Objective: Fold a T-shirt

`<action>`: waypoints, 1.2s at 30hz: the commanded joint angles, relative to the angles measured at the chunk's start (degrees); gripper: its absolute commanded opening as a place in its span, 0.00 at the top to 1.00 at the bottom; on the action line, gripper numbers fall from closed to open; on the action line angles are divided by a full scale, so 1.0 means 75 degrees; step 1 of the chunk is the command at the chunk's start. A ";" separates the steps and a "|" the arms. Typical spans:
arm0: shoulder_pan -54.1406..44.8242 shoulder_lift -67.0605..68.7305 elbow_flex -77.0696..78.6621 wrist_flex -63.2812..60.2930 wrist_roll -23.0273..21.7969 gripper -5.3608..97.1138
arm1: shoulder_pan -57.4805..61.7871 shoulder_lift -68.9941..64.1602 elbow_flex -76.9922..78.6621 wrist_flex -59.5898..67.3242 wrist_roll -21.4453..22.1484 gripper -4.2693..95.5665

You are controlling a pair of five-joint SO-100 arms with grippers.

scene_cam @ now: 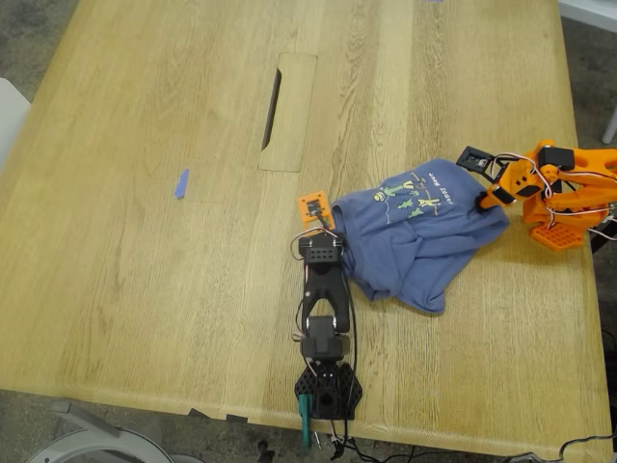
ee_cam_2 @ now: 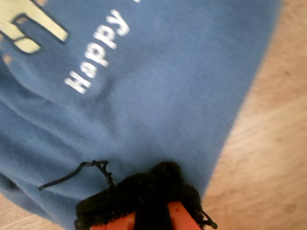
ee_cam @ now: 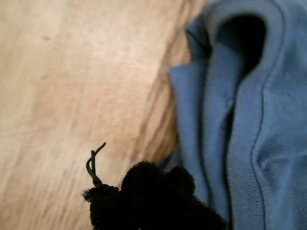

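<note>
Claws first: my first claw (scene_cam: 326,234) and my second claw (scene_cam: 489,200) sit at opposite edges of the T-shirt (scene_cam: 419,241); whether either grips, I cannot tell. It lies bunched on the worktop (scene_cam: 145,289), folding barely begun.

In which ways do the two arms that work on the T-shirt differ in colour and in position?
My first gripper is on the black arm, my second gripper on the orange arm. The black arm reaches in from the table's near edge to the exterior view's left side of the T-shirt; the orange arm comes from the exterior view's right to the shirt's edge beside the print. Both are at the fabric, and dark padding shows at the jaws in each wrist view.
</note>
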 commanded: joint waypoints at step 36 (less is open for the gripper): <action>-0.7816 1.1379 0.4242 0.3715 -0.0023 0.95 | 1.1215 0.3305 -0.0773 0.2215 -0.3000 0.96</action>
